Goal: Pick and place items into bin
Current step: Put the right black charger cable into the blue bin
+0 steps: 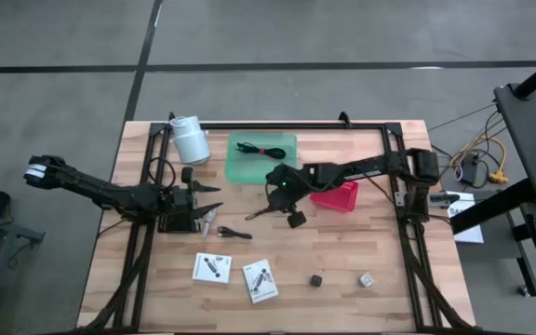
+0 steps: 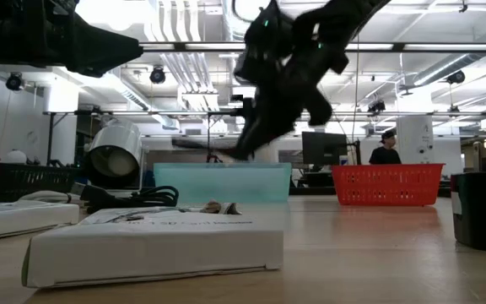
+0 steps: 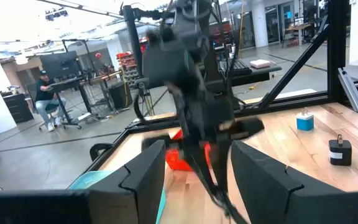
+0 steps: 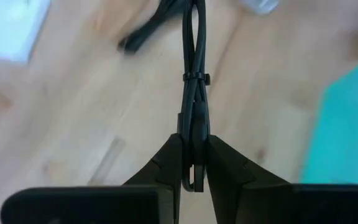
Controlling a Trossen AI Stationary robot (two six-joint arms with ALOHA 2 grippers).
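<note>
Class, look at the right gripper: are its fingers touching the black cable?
Touching. The right wrist view shows the right gripper fingers clamped on the bundled black cable.

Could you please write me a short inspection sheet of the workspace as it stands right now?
Surface: wooden table, inside a black frame.
Job's things: green bin already holds one black cable; two white cards and two tiny cubes lie near the front edge; another cable lies mid-table.
Clutter: white roll and red basket by the bin.
Grippers: right gripper shut on a bundled black cable; left gripper open, waiting at the left.
Cables: loose wiring off the table's right side.
Surroundings: workshop; a person at a desk beyond the table.
</note>
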